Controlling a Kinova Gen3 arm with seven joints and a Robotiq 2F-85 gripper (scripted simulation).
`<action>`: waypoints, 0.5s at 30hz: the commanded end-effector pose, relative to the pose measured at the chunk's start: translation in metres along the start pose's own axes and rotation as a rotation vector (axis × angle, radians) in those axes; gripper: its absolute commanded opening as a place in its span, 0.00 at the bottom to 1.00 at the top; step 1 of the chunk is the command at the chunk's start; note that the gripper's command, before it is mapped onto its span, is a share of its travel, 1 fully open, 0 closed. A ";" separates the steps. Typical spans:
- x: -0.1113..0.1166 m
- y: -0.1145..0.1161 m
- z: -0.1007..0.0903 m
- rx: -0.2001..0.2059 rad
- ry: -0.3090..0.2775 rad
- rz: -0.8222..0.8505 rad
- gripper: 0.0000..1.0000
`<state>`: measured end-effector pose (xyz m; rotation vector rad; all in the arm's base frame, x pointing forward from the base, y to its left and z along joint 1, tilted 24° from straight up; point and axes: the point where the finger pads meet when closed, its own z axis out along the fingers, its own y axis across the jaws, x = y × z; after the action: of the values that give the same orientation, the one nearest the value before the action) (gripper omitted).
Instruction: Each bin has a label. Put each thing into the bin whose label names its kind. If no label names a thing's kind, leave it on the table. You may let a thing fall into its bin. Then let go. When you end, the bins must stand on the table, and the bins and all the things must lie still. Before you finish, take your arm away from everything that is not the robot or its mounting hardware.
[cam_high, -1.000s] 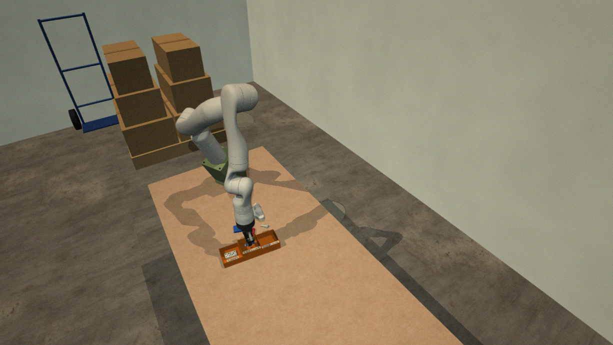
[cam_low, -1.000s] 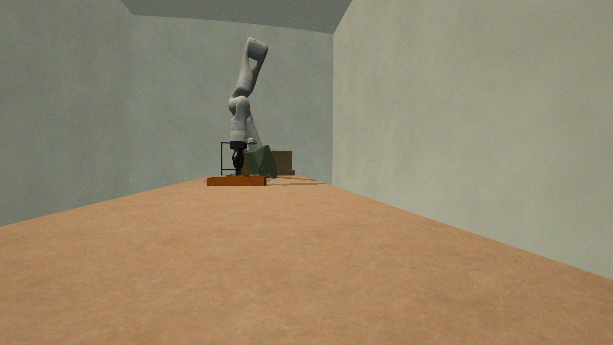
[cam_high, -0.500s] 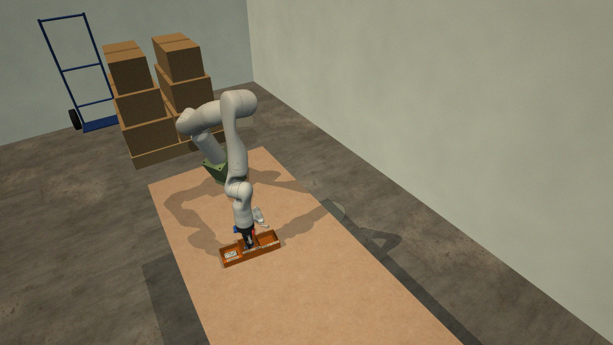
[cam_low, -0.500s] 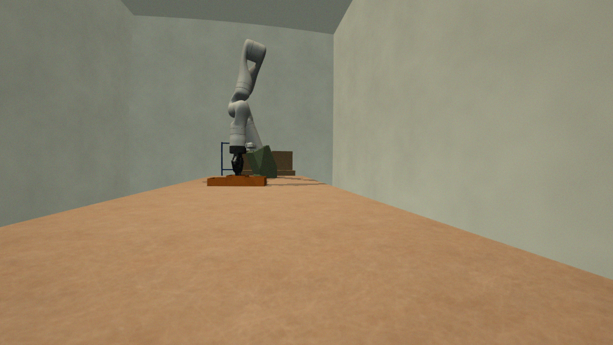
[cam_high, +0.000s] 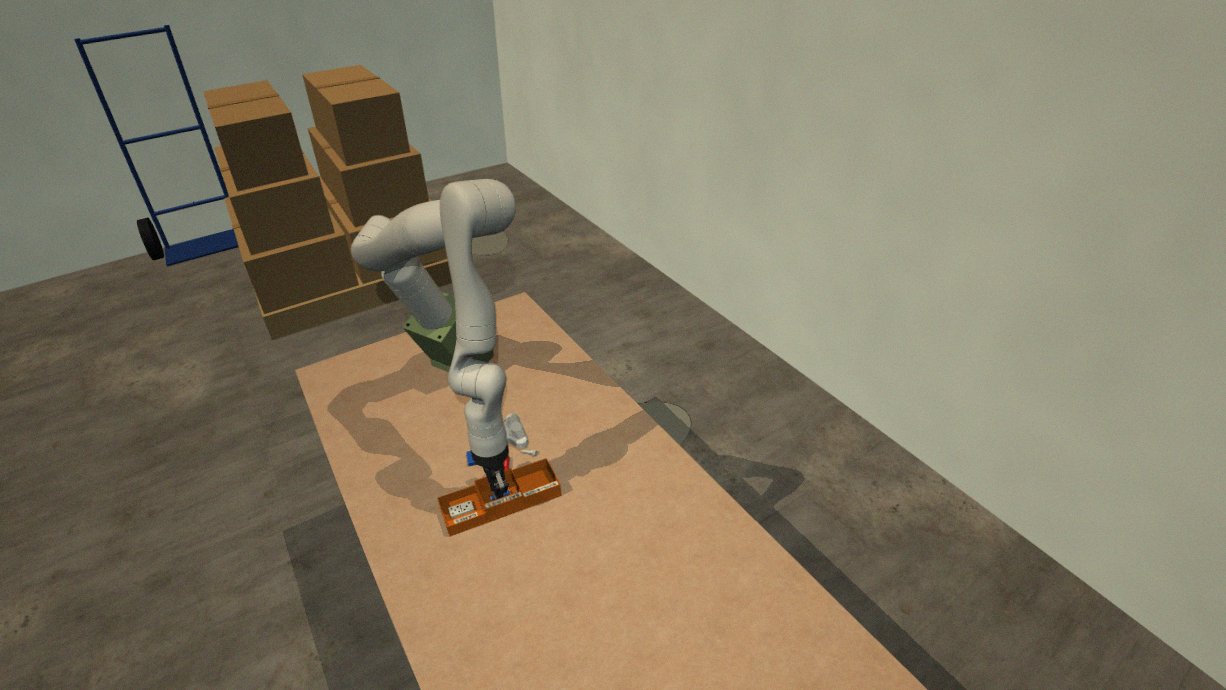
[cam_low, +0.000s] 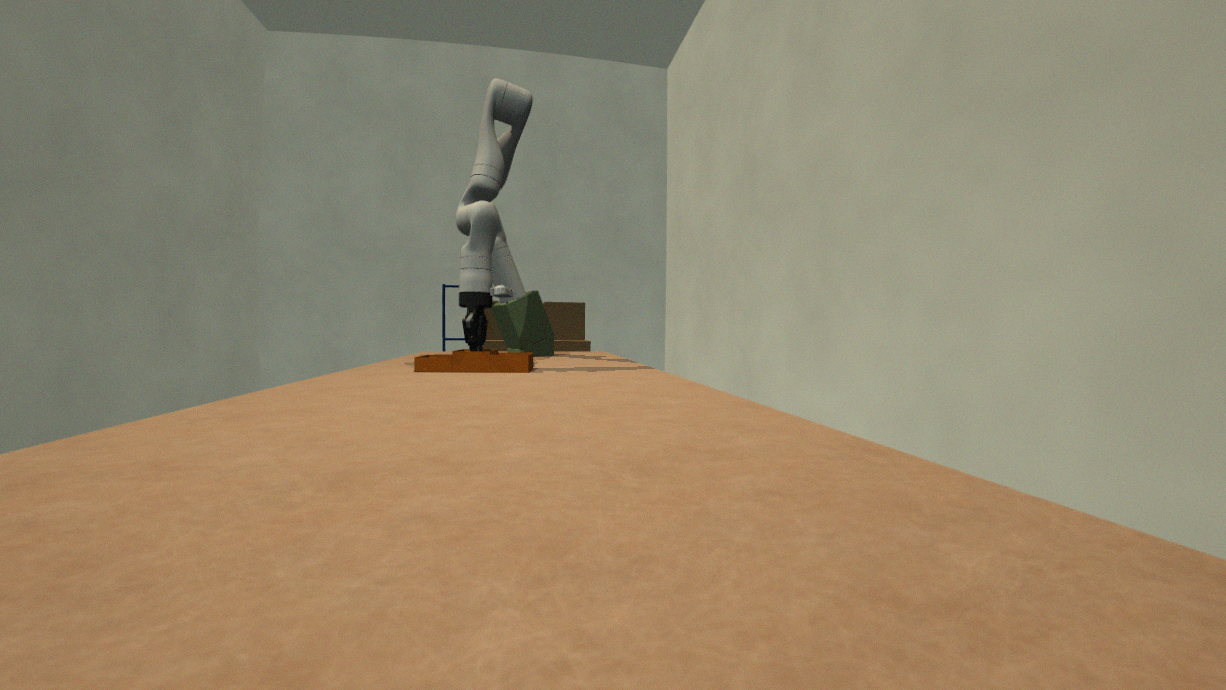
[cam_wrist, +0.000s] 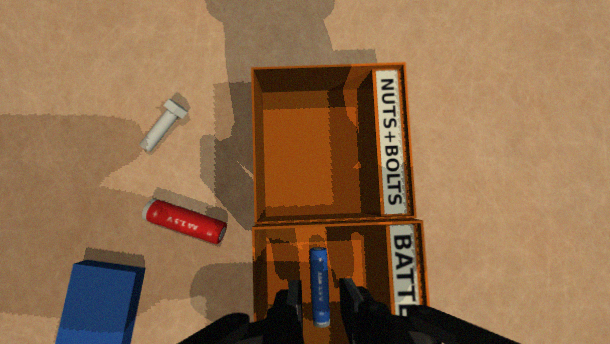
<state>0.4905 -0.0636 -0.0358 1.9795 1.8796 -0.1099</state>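
My gripper (cam_high: 500, 491) (cam_low: 475, 346) (cam_wrist: 320, 296) points down into the middle bin, labelled BATT... (cam_wrist: 258, 270) (cam_high: 507, 514). Its fingers stand apart, with gaps on both sides of a blue battery (cam_wrist: 320, 280) between them. Whether the battery rests on the bin floor is hard to tell. The NUTS+BOLTS bin (cam_wrist: 257, 150) (cam_high: 555, 492) holds nothing visible. The left bin (cam_high: 449, 528) holds a white piece with dark dots (cam_high: 460, 508); its label is unreadable. A red battery (cam_wrist: 185, 221) and a pale bolt (cam_wrist: 162, 126) (cam_high: 529, 451) lie on the table beside the bins.
A blue block (cam_wrist: 97, 300) (cam_high: 471, 459) lies on the table (cam_high: 600, 582) on the robot's side of the bins, near the red battery. The bins stand in a row with their walls together. Stacked cartons (cam_high: 283, 214) and a hand truck (cam_high: 163, 135) stand beyond the table.
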 end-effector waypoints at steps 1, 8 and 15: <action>0.000 0.001 -0.001 -0.001 0.001 0.000 0.24; 0.000 0.001 -0.001 -0.001 0.001 0.000 0.24; 0.000 0.000 -0.006 -0.001 0.001 0.000 0.24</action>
<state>0.4888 -0.0640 -0.0320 1.9825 1.8765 -0.1130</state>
